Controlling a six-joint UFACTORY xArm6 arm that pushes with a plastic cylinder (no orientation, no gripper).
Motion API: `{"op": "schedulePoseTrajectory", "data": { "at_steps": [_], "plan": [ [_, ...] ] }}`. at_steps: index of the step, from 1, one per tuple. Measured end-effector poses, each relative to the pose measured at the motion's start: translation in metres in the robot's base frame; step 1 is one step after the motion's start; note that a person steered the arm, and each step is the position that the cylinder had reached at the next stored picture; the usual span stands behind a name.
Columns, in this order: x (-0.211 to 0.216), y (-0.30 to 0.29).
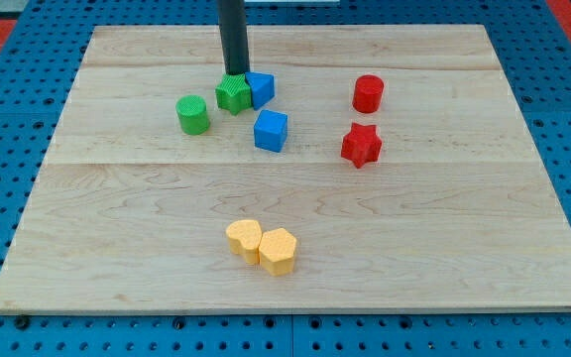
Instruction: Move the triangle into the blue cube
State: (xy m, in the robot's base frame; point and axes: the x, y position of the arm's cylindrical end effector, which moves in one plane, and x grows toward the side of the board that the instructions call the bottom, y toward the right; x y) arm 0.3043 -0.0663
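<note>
My tip (233, 75) comes down from the view's top and sits right at the upper edge of a green star-like block (232, 95). That green block touches a small blue block (261, 88) on its right, which looks like the triangle. The blue cube (271, 130) stands just below the blue triangle with a small gap between them. My tip is above and to the left of the cube.
A green cylinder (193, 114) stands left of the green star-like block. A red cylinder (368, 93) and a red star (361, 145) are at the right. A yellow heart (244, 238) and a yellow hexagon (278, 251) touch near the bottom of the wooden board (117, 228).
</note>
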Motion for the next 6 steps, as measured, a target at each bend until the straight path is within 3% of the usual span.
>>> {"op": "schedulePoseTrajectory", "data": {
  "at_steps": [1,2,3,4,6],
  "plan": [
    [0.031,0.04],
    [0.029,0.036],
    [-0.001,0.04],
    [0.004,0.133],
    [0.048,0.087]
  ]
}}
